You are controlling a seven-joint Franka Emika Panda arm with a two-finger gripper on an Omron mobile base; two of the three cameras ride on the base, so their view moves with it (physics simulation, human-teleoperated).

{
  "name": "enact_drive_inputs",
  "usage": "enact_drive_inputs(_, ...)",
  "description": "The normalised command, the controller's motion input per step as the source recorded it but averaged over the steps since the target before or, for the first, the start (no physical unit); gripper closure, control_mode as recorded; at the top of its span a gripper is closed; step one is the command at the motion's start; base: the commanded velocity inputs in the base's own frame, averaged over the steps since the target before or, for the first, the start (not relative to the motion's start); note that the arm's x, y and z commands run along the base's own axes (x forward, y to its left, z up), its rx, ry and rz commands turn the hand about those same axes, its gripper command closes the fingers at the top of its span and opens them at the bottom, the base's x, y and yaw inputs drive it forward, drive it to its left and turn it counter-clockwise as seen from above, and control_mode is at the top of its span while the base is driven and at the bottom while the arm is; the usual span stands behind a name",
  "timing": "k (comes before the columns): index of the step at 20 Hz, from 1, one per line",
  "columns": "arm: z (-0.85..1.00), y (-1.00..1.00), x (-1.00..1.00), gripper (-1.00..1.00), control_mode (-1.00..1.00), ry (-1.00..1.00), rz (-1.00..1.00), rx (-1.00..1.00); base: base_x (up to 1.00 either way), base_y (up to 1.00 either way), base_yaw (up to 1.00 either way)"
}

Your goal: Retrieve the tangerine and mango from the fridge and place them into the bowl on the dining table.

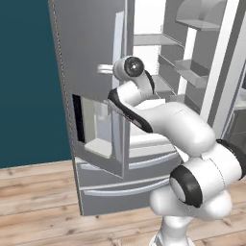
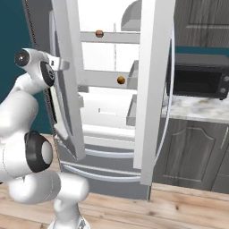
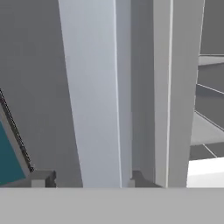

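Observation:
The silver-grey fridge stands with both upper doors open, showing its white shelves. My gripper is open around the left door's vertical handle, and the pale bar runs up between my fingertips. Seen from the right base view, my gripper sits at that door's edge. A small dark-orange ball, the tangerine, rests on an upper shelf. A lighter orange fruit, which I take for the mango, lies on the shelf below. The bowl and the dining table are out of view.
The right fridge door swings out toward me. Beyond it a black microwave sits on a marble counter above dark grey cabinets. A teal wall is to the left, with wood floor below.

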Motion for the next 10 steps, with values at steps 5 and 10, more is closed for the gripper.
enact_drive_inputs(5, 0.62, 0.40, -0.94, -1.00, -1.00, 0.07, -0.03, -0.01, 0.00, 0.00, 0.00)
enact_drive_inputs(10, 0.53, 0.33, -0.67, -1.00, -1.00, 0.12, -0.02, 0.00, 0.00, 0.00, 0.00)
